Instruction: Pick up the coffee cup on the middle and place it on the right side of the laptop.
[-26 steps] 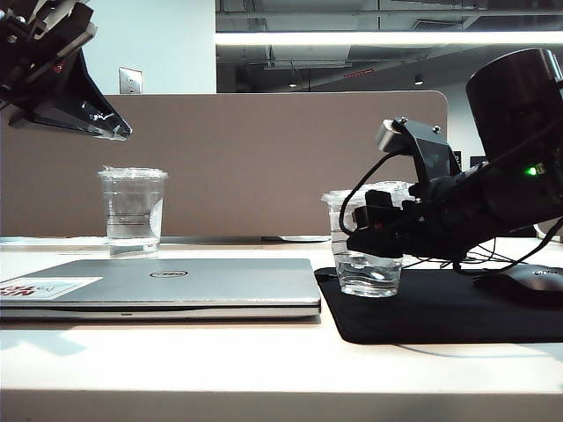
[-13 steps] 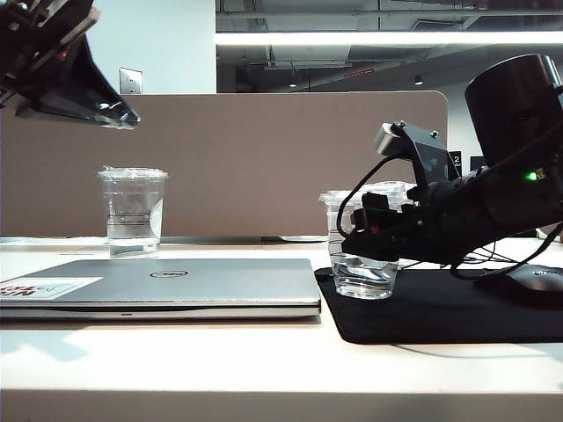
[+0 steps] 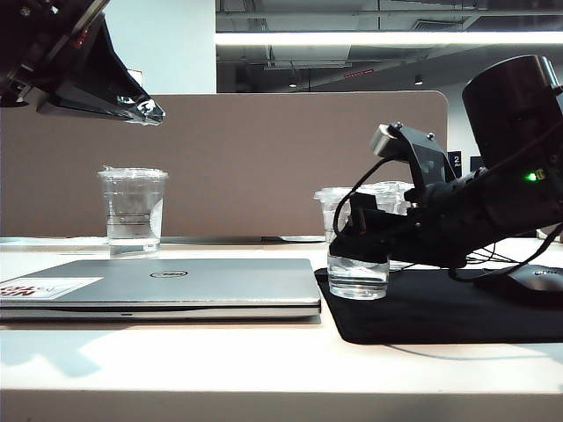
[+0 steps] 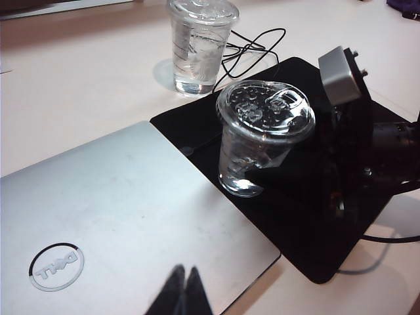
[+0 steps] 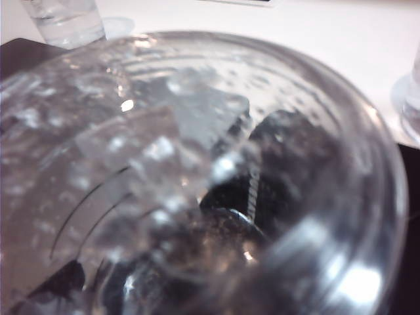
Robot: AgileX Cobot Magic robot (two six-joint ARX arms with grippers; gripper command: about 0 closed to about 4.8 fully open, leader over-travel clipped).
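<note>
**Right gripper at the coffee cup on the black mat**

The right gripper [image 3: 359, 239] reaches level around the coffee cup [image 3: 357, 257], which stands upright on the black mat [image 3: 457, 312], just right of the closed laptop [image 3: 176, 283]. Whether its jaws press the cup or stand clear, I cannot tell. The left gripper [image 4: 184, 289] hangs high over the laptop, fingertips pressed together, holding nothing. Another clear cup [image 3: 133, 211] stands behind the laptop.

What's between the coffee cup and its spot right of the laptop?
Nothing visible. The coffee cup already stands on the black mat just right of the laptop, with the right gripper around it and the left gripper raised clear.
</note>
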